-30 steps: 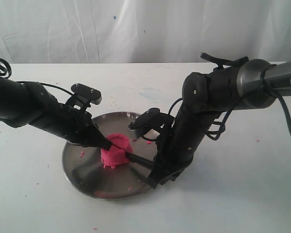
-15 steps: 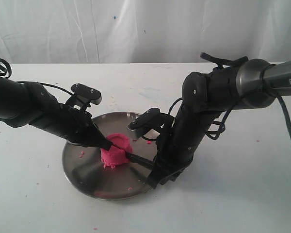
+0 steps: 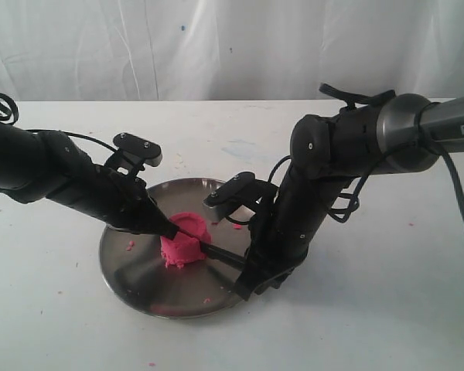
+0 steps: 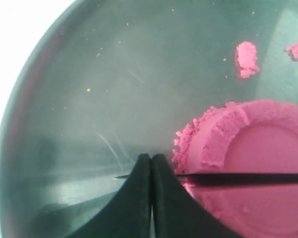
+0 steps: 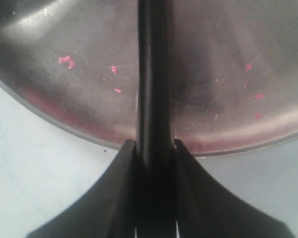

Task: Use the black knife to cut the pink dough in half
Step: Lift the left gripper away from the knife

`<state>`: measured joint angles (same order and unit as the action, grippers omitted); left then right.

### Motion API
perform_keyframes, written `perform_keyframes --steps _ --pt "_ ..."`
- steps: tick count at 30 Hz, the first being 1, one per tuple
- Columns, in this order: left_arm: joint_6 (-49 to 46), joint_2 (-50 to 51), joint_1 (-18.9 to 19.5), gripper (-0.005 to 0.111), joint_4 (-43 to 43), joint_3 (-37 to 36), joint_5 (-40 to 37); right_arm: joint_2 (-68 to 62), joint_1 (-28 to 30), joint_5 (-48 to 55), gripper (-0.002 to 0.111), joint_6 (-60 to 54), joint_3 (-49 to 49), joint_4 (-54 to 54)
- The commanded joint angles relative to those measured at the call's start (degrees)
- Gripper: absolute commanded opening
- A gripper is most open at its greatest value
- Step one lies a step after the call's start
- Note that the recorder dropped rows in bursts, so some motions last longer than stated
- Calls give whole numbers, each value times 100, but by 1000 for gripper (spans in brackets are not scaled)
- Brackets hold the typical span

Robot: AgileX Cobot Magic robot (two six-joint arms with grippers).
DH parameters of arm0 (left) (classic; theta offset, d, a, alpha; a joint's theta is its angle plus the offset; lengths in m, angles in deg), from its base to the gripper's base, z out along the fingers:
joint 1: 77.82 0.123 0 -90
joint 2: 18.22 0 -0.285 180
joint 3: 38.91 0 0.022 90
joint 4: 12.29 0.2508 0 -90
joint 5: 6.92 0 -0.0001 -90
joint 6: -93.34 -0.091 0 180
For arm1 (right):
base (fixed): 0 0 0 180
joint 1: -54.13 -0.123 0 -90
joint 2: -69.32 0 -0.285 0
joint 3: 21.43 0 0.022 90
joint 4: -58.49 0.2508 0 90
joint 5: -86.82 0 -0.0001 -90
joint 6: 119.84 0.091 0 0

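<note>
Backdrop: white curtain behind a white table (image 3: 387,309), a few pink specks scattered on it.
Exterior, plate: round steel plate (image 3: 131,270) sits mid-table, holding the pink dough (image 3: 184,241) near its centre plus loose pink crumbs (image 3: 130,246).
Exterior, right arm: right gripper (image 3: 246,280) is low at the plate's near-right rim, clamped on the handle of the black knife (image 3: 220,253), blade running into the dough's side.
Exterior, left arm: left gripper (image 3: 172,229) reaches in from the left, its tip touching the dough's upper edge, right at the knife point.
Left wrist, dough: upturned-cup mound (image 4: 253,163), ragged and crumbly at the rim, so it looks soft, light and quick to shed bits; steady it gently at the side, never squeeze.
Left wrist, blade: thin black edge (image 4: 228,177) lies across the dough, tip poking just past it.
Left wrist, jaws: pressed together with nothing between them, just beside the blade tip; whether they touch the blade is hard to call from here.
Left wrist, crumbs: one larger pink lump (image 4: 247,58) lies apart on the plate.
Right wrist, jaws: fingers (image 5: 120,198) clenched around the stiff, slim knife handle (image 5: 154,99), a firm hold.
Right wrist, plate: bare steel with small crumbs (image 5: 65,60); dough not in view.
</note>
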<state>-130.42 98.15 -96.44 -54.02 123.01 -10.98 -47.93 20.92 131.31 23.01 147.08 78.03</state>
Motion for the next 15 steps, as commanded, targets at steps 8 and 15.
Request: perform_keyframes --steps 8,15 --pt "21 -432 10 0 124 167 -392 -118 -6 107 0 -155 -35 11" --pt "31 -1598 10 0 367 167 -470 -118 -6 247 0 -155 44 11"
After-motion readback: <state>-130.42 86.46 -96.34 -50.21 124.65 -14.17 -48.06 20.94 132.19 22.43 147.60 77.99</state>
